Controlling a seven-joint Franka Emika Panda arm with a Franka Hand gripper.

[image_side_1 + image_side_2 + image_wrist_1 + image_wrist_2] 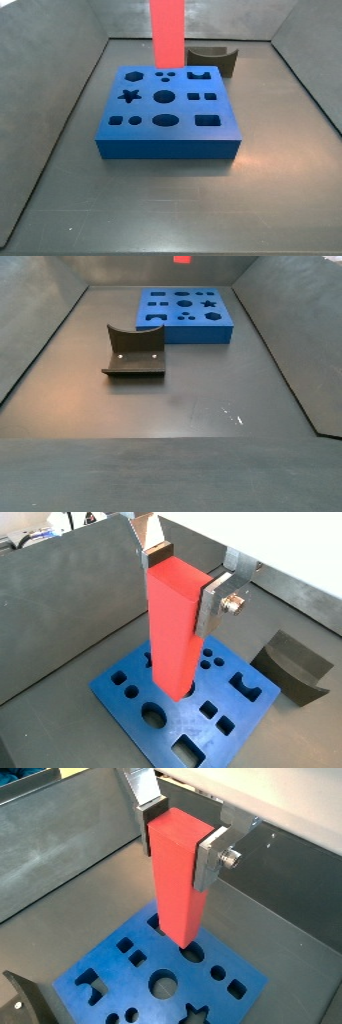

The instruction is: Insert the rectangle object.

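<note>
The gripper (183, 580) is clamped on the upper part of the rectangle object (174, 632), a silver finger (215, 604) pressed flat against one narrow side and the other finger against the opposite side, so the long red bar hangs plumb with its free end pointing down; gripping it high leaves most of its length clear to enter a hole; in both wrist views the bar's lower end sits over the blue block (160, 983), well above its top face, not touching it; in a side view the bar (166, 32) hangs upright in the air in front of the block's (168, 115) far edge, its top cut off by the frame; the block lies flat on the dark worktop (201, 406) with its shaped holes facing up, ready to receive pieces from above; the small dark curved piece (134, 351) rests apart from the block, out of the bar's way; judging from this, the bar must yet be lined up with a matching rectangular opening before descending.
</note>
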